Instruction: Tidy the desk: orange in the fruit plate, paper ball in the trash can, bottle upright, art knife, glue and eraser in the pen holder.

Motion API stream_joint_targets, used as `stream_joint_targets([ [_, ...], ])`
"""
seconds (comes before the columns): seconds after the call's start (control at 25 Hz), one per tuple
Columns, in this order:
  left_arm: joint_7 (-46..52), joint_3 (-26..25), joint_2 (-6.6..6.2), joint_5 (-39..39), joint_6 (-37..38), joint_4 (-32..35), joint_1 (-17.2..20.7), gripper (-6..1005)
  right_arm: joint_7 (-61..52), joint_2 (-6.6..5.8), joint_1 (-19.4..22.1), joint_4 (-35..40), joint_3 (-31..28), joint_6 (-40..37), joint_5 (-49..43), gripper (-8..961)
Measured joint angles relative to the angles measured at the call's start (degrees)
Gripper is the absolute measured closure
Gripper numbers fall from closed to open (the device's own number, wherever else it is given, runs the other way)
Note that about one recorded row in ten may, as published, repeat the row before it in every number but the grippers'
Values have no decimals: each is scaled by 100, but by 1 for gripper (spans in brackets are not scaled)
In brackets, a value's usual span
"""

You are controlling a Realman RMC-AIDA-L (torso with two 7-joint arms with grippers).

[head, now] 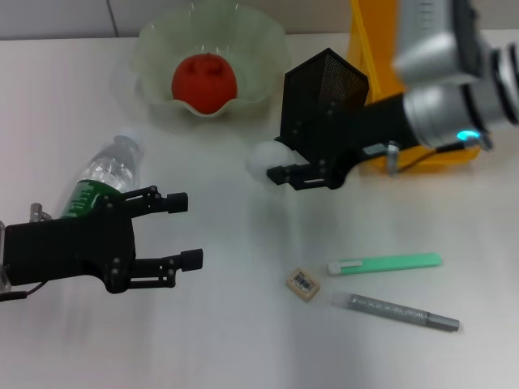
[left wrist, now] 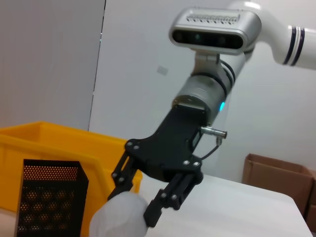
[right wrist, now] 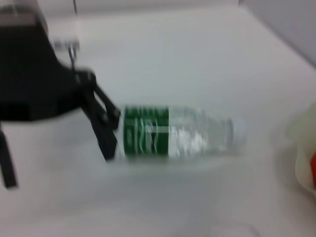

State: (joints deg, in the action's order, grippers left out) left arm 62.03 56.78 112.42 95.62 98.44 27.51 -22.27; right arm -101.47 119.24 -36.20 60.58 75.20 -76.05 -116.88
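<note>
The orange (head: 204, 81) lies in the fruit plate (head: 268, 49) at the back. My right gripper (head: 280, 168) is shut on the paper ball (head: 261, 160) and holds it just in front of the pen holder (head: 324, 81), left of the trash can (head: 381, 89). The left wrist view shows the right gripper's fingers (left wrist: 170, 197) flanking the paper ball (left wrist: 118, 219). The bottle (head: 105, 174) lies on its side at the left. My left gripper (head: 186, 230) is open and empty beside the bottle. The eraser (head: 302, 284), the green art knife (head: 385, 263) and the grey glue stick (head: 397, 310) lie on the table at the front right.
In the left wrist view the pen holder (left wrist: 49, 197) stands in front of the trash can (left wrist: 49, 143), and a cardboard box (left wrist: 276, 173) sits beyond the table. The right wrist view shows the lying bottle (right wrist: 173, 133) with the left gripper (right wrist: 101, 123) at its base.
</note>
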Motion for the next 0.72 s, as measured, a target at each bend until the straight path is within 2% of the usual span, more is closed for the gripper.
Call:
stream_joint_targets([
  [0.04, 34, 0, 4, -1, 3, 1, -16, 165, 391, 0, 164, -207, -276, -95, 351, 506],
  [0.08, 34, 0, 4, -1, 3, 1, -16, 165, 391, 0, 164, -207, -276, -95, 351, 506],
  [0.12, 46, 0, 4, -1, 4, 0, -23, 165, 856, -1, 343, -494, -495, -170, 774, 506],
  [0.16, 53, 0, 4, -1, 4, 0, -26, 165, 856, -1, 343, -494, -495, -170, 774, 506],
  [0.24, 93, -8, -1, -1, 6, 0, -44, 165, 1776, -6, 575, -1048, -871, -377, 1440, 506],
  [0.28, 93, -8, -1, -1, 6, 0, -44, 165, 1776, -6, 575, -1048, -871, -377, 1440, 507],
  [0.32, 105, -33, -2, -3, 8, 0, -52, 165, 2390, -9, 643, -1529, -1249, -595, 1844, 507],
  [0.4, 106, -51, -2, -3, 9, 0, -54, 165, 2639, -12, 652, -1766, -1447, -706, 1972, 507],
  [0.44, 107, -81, 2, -3, 13, 0, -54, 165, 3256, -29, 640, -2344, -1875, -1007, 2148, 507],
  [0.48, 107, -81, 2, -3, 13, 0, -54, 165, 3256, -29, 640, -2344, -1875, -1007, 2148, 507],
  [0.52, 108, -88, 8, -3, 19, -1, -54, 165, 3702, -44, 615, -2743, -2167, -1197, 2168, 507],
  [0.72, 108, -88, 19, -4, 22, -2, -61, 165, 4383, -36, 620, -3263, -2519, -1305, 2175, 507],
])
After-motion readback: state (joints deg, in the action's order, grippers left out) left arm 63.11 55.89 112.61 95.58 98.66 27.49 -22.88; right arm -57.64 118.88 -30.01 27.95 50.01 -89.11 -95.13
